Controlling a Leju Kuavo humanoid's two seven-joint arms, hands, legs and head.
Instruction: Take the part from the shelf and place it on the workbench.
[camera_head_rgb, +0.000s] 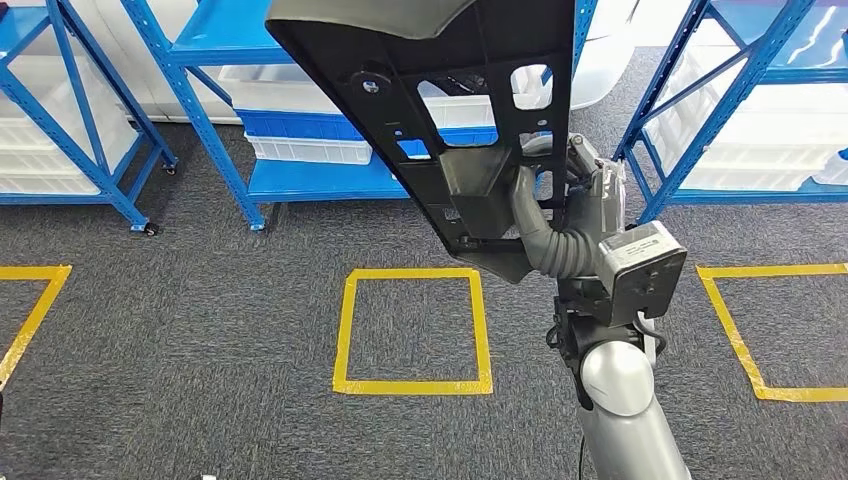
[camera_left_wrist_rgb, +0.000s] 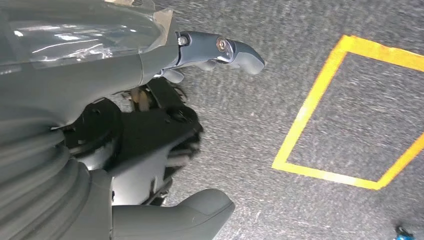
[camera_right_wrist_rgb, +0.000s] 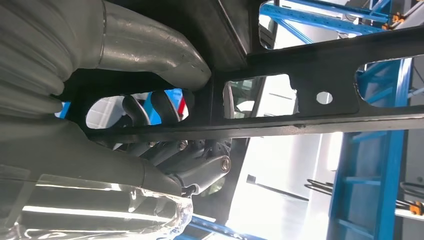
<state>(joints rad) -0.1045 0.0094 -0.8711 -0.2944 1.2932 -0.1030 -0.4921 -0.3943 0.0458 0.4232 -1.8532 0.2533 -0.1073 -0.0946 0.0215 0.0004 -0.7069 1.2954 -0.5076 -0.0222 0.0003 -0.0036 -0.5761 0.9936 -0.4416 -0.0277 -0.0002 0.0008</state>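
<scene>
- Carry step, by the look of it: the right hand (camera_head_rgb: 545, 195) has the part (camera_head_rgb: 440, 110), a long black plastic panel with cut-outs, lifted high and close in front of the head camera, well above the carpet (camera_head_rgb: 200, 330).
- In the right wrist view the fingers (camera_right_wrist_rgb: 150, 107) hook through an opening in the panel and the thumb (camera_right_wrist_rgb: 165, 50) presses on its other face — a closed, firm-looking grip.
- The left hand (camera_left_wrist_rgb: 165, 135) hangs over the carpet beside a yellow taped square (camera_left_wrist_rgb: 320, 100), fingers loosely apart, nothing in it.
- The blue shelf (camera_head_rgb: 300, 180) with its white bins stands behind the part, past the far edge of the taped square (camera_head_rgb: 412, 330) on the floor. So the pick looks done; the placing is not.
- Next move, I'd judge: turn toward the workbench, keep the long panel from swinging into the shelf posts, then lower it flat.
- Hard to tell: the part's upper end is cut off by the picture's top edge, and it hides much of the shelf. How much of the hand wraps the panel's far side is hidden.
</scene>
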